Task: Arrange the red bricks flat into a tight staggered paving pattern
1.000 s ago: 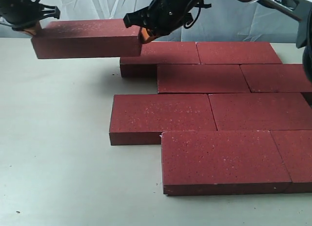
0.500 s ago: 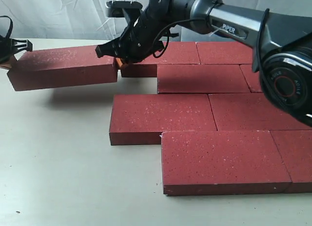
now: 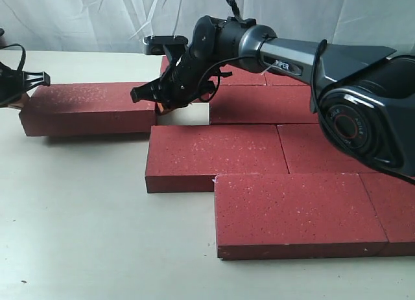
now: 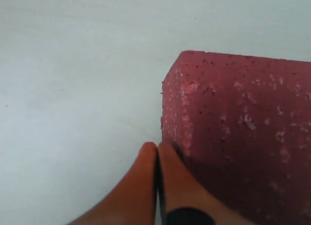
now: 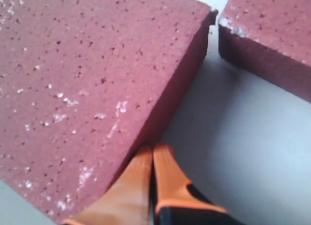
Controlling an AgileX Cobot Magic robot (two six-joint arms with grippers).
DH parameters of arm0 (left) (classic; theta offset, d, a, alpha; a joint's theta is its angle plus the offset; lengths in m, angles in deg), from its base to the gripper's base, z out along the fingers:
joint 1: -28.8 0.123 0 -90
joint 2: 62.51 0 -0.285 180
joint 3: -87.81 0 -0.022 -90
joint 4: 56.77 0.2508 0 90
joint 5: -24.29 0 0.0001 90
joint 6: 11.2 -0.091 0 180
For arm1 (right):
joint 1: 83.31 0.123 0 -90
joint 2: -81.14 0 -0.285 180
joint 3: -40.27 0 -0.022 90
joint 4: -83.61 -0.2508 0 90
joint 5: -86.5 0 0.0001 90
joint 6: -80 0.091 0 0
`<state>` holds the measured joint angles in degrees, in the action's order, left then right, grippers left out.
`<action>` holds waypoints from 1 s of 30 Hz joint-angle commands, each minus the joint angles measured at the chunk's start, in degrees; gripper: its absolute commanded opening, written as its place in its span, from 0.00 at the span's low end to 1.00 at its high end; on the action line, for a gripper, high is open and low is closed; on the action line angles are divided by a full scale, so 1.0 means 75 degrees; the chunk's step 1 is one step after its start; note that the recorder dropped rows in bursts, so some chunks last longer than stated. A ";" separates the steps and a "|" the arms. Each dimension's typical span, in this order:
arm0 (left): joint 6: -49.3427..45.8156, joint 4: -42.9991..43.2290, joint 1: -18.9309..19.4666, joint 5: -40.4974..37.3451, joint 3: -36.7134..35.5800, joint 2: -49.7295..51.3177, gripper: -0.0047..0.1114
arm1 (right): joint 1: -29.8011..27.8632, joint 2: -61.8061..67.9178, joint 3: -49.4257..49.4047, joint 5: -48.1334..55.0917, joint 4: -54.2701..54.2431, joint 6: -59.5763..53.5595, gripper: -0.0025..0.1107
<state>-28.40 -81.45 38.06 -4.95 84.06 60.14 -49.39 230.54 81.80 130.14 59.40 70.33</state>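
1 loose brick [image 3: 91, 109] lies flat and lengthwise at about 10 o'clock from the laid bricks [image 3: 285, 203], which form staggered rows on the right of the table [image 3: 78, 222]. A dark shadow runs along its near edge. Whether it rests on the table or hangs just above it cannot be told.

The left gripper [image 3: 19, 99] is at the brick's 9 o'clock end. In the left wrist view its 2 orange fingers [image 4: 141, 186] are pressed together with nothing between them. Their tips touch the end face low down, near a corner.

The right gripper [image 3: 161, 105] is at the brick's 3 o'clock end. Its 2 orange fingers [image 5: 133, 186] are likewise closed on each other, with the tips against the lower edge of that end face. The brick is thus pressed between the 2 grippers and pinched by neither.

A strip of bare table separates this end from the nearest laid brick, which has a chipped corner in the right wrist view. The right arm [image 3: 292, 54] reaches in from 3 o'clock, passing over the far rows.
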 commanded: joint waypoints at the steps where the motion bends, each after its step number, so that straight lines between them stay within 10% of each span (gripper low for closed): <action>1: 0.0005 -0.0367 -0.0105 -0.0092 -0.0054 0.0014 0.04 | 0.0143 0.0029 0.0053 -0.0148 -0.0087 -0.0014 0.02; 30: 0.0052 0.0676 -0.0105 0.0749 -0.0054 0.0137 0.04 | -0.0215 -0.0404 0.0053 0.0832 0.2449 0.2700 0.02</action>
<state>-28.41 -76.96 37.86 -1.34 83.96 61.24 -49.59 229.78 81.80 134.22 74.79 89.14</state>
